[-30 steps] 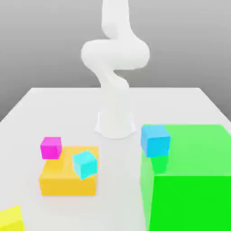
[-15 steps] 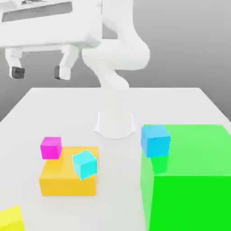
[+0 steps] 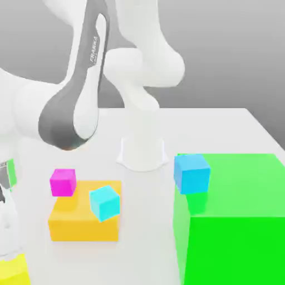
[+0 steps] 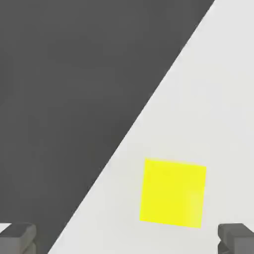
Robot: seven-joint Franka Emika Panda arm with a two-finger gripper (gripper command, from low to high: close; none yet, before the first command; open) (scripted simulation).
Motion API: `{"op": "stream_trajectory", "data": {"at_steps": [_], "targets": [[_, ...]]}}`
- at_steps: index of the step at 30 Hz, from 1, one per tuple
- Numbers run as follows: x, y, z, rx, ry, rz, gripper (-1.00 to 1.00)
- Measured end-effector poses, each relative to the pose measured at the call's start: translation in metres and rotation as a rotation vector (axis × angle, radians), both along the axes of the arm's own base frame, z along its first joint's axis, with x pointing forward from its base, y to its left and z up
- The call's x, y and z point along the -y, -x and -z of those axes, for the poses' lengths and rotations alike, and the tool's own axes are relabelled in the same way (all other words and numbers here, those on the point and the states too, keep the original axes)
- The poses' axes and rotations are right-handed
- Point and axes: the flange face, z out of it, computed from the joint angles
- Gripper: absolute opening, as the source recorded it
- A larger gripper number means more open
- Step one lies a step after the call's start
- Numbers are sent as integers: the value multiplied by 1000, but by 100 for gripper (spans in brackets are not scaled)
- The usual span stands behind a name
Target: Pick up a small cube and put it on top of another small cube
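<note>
A robot arm's pincer hangs over the small lemon-yellow cube near the edge of the white table, its two fingers spread wide on either side and holding nothing. Nothing is lifted yet: the grasp, the carry and the stacking all remain. A likely target, the magenta cube, sits at the back corner of an orange-yellow block, with a cyan cube also on that block.
</note>
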Motion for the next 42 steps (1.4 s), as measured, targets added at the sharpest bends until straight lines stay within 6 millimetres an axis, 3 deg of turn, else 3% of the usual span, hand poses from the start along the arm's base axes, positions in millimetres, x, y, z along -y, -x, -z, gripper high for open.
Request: {"op": "stream_trajectory", "data": {"at_steps": [4,5,11,13,17,27,36,40,42], "targets": [[5,4,62,-15,-6,22,0],[4,4,71,-15,-7,23,-100],[5,4,75,-15,-6,23,-100],[5,4,59,-15,-6,23,-100],[5,10,7,-15,-7,33,-100],[-2,97,-72,-12,-11,180,-100],[-29,182,-109,-12,-13,303,-100],[-44,219,-115,-12,-12,360,-100],[-47,226,-104,-12,-11,374,-100]]}}
